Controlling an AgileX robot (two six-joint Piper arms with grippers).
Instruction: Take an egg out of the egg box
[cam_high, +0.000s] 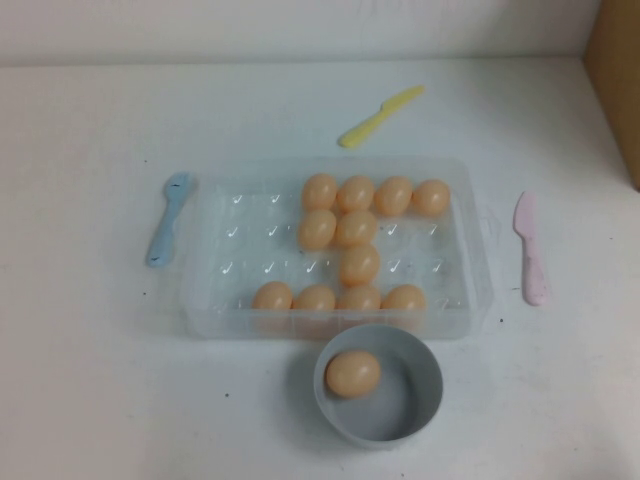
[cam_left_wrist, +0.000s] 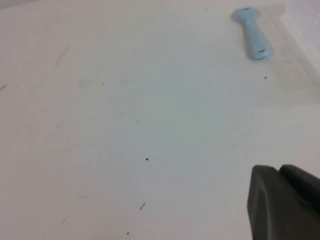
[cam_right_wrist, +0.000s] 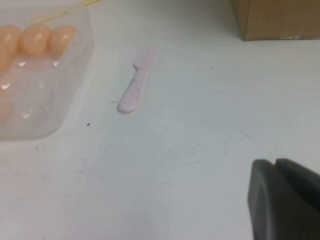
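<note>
The clear egg box (cam_high: 235, 240) lies mid-table and holds several pale orange eggs (cam_high: 320, 192) in its right half. One more egg (cam_high: 352, 374) lies in the round grey-blue bowl (cam_high: 412, 400) just in front of the box. Neither arm shows in the high view. My left gripper (cam_left_wrist: 280, 171) is shut and empty over bare table left of the box. My right gripper (cam_right_wrist: 275, 162) is shut and empty over bare table right of the box. The box corner (cam_right_wrist: 47, 100) with eggs (cam_right_wrist: 35, 39) shows in the right wrist view.
A blue spoon (cam_high: 168, 218) lies left of the box and also shows in the left wrist view (cam_left_wrist: 252, 32). A pink knife (cam_high: 530, 250) lies to the right and shows in the right wrist view (cam_right_wrist: 136, 86). A yellow knife (cam_high: 380, 115) lies behind. A cardboard box (cam_high: 615, 80) stands far right.
</note>
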